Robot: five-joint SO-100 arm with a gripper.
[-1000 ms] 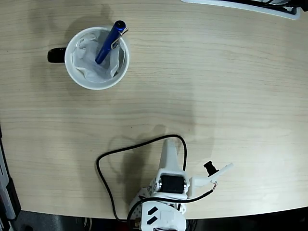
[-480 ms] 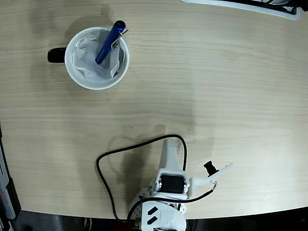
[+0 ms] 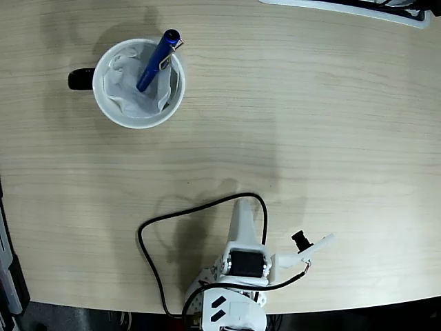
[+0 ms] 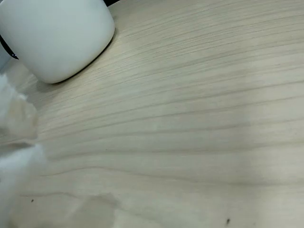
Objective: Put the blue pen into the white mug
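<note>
Wooden table (image 3: pixel 310 124): one white mug (image 3: pixel 138 83) holding one blue pen (image 3: pixel 157 59); gripper closed and empty.

No visible change since earlier.

A pale wood-grain table (image 3: pixel 310 138) is carrying the scene. The white mug (image 3: pixel 110 103) is sitting on it at upper left in the fixed view, and a black cable (image 3: pixel 148 252) is looping across the boards near the bottom edge.
</note>
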